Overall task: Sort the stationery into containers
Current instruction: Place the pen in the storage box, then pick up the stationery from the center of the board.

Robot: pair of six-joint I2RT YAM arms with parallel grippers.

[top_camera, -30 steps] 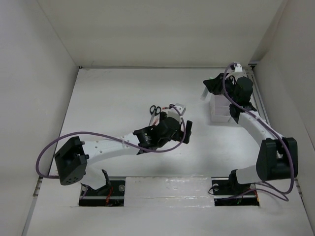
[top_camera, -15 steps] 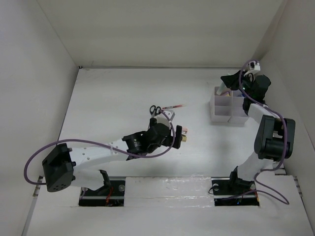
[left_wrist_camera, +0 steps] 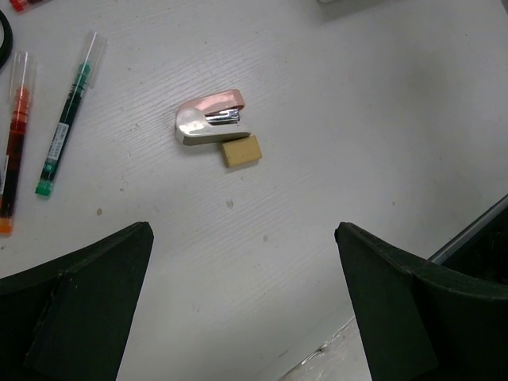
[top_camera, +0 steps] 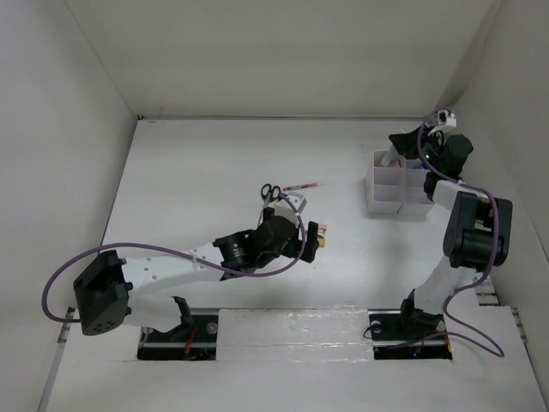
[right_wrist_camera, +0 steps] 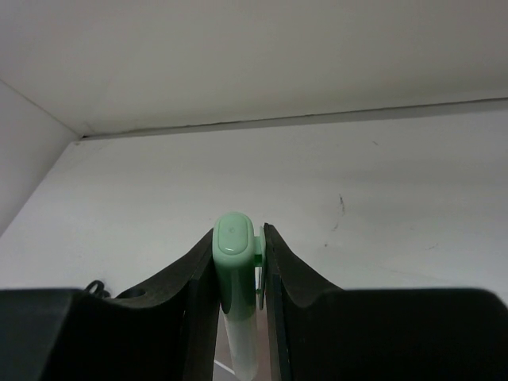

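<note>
My right gripper (right_wrist_camera: 238,238) is shut on a light green marker (right_wrist_camera: 236,274), held cap-up between the fingers. In the top view it (top_camera: 396,146) hovers over the back edge of the white organizer box (top_camera: 383,203). Facing down with nothing between its fingers, my left gripper (left_wrist_camera: 242,230) is open above the table. Just ahead of it lie a pink stapler (left_wrist_camera: 210,125) and a small yellowish block (left_wrist_camera: 241,150), touching each other. A green pen (left_wrist_camera: 67,119) and an orange-red pen (left_wrist_camera: 14,135) lie at the left. Black-handled scissors (top_camera: 270,191) and a thin red pen (top_camera: 300,186) rest mid-table.
White walls close in the table at the back and both sides; the right wall (top_camera: 506,154) stands close to the box and my right arm. A purple cable (top_camera: 154,236) loops along the left arm.
The left arm drew back toward the near edge, uncovering the red pen by the scissors. The right arm folded toward the back right corner, still gripping the marker. Little moved in the last half second.
</note>
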